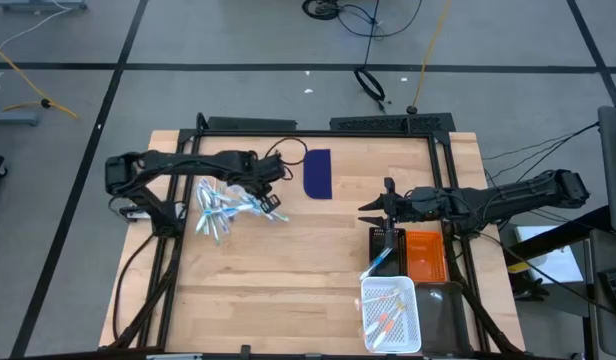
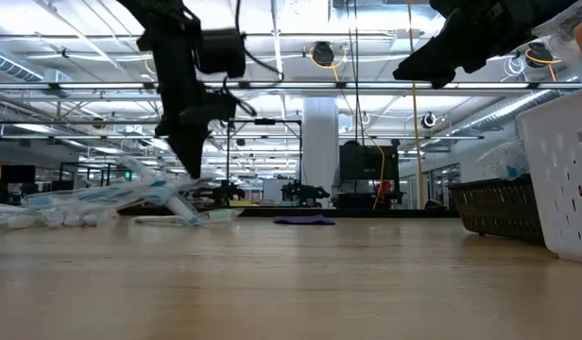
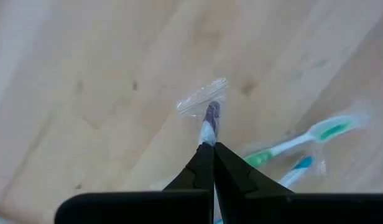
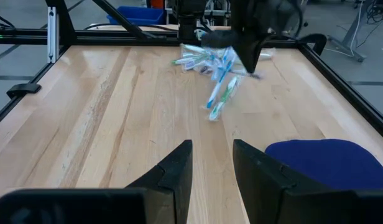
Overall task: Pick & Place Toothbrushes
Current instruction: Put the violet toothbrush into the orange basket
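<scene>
Left gripper [image 3: 212, 148] pinched on a toothbrush [image 3: 209, 122] above the pile [image 1: 226, 207]

Toothbrushes [image 1: 226, 205] lie piled at the table's [image 1: 288, 280] left, a flat rectangle [image 1: 318, 172] just right of them; a basket [image 1: 392, 314] holding more sits at the front right.

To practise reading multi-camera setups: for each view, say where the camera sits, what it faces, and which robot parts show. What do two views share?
High: overhead, facing down; both arms, toothbrushes, basket.
Low: table height, facing level; both arms enter from above.
Left wrist: left gripper shut on a toothbrush.
Right wrist: open right gripper faces the pile.
Shared: high and right wrist show the pile.
</scene>
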